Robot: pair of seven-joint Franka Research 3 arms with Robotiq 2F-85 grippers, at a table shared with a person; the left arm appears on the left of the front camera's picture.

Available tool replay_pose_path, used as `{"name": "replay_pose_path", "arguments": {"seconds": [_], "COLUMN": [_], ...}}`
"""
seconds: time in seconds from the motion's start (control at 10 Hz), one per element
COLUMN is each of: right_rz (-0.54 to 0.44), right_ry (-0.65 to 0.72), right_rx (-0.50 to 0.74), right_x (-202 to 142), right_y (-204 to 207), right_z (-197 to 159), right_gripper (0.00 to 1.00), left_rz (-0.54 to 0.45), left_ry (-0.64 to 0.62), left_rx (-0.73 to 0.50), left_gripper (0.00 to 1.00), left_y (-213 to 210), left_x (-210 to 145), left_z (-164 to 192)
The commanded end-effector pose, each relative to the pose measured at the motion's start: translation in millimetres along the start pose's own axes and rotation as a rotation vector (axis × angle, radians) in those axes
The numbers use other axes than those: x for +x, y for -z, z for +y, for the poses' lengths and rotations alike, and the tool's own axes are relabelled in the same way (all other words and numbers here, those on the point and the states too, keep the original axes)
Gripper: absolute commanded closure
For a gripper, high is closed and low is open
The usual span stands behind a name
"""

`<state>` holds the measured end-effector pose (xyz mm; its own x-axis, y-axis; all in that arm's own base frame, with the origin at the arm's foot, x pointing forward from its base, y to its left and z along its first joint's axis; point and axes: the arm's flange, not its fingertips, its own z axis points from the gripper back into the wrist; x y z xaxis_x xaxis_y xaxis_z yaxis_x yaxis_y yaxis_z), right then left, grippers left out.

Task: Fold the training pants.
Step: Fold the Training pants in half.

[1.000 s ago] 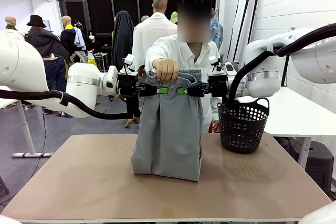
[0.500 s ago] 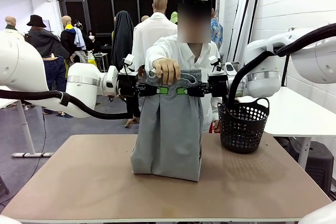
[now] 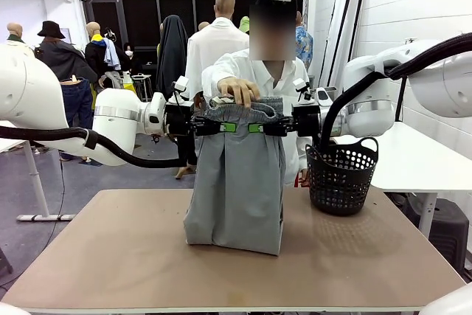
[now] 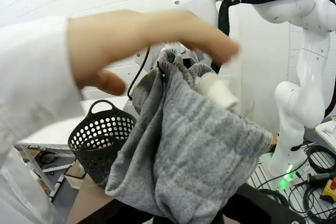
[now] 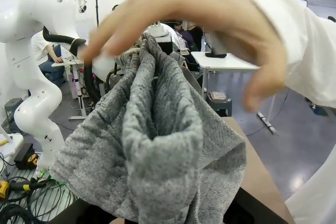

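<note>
Both tools clamp training pants (image 3: 236,182) waistband, hanging

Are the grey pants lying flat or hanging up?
Hanging up. Both grippers hold the training pants by the waistband, and the leg ends rest on the table.

My arms (image 3: 125,119) are white, and my left tool (image 3: 218,126) and right tool (image 3: 264,127) are black with green pads. The training pants (image 3: 237,182) are plain light grey, a heathered knit up close. The bench (image 3: 110,256) is tan brown. The basket (image 3: 341,176) is black with a perforated pattern. The person's sleeve (image 3: 221,70) is white.
</note>
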<state>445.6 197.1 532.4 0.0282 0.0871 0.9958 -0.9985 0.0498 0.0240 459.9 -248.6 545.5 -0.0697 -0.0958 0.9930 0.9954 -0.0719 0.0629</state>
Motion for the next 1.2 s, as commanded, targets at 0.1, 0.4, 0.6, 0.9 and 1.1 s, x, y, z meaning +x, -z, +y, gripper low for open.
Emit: {"name": "replay_pose_path", "arguments": {"seconds": [0.1,0.4,0.6,0.9,1.1], "right_rz": [-0.015,-0.015,-0.015,-0.015,-0.015], "right_ry": [0.006,0.006,0.006,0.006,0.006], "right_rx": [-0.011,-0.011,-0.011,-0.011,-0.011], "right_x": [0.9,0.9,0.9,0.9,0.9], "right_y": [2.1,2.1,2.1,2.1,2.1], "right_z": [1.9,1.9,1.9,1.9,1.9], "right_gripper": [1.00,1.00,1.00,1.00,1.00], "left_rz": [-0.035,-0.035,-0.035,-0.035,-0.035], "left_ry": [0.017,0.017,0.017,0.017,0.017], "left_rx": [0.001,0.001,0.001,0.001,0.001], "left_gripper": [1.00,1.00,1.00,1.00,1.00], "left_y": [0.3,0.3,0.3,0.3,0.3], "left_x": [2.2,2.2,2.2,2.2,2.2], "left_z": [-3.7,-3.7,-3.7,-3.7,-3.7]}}
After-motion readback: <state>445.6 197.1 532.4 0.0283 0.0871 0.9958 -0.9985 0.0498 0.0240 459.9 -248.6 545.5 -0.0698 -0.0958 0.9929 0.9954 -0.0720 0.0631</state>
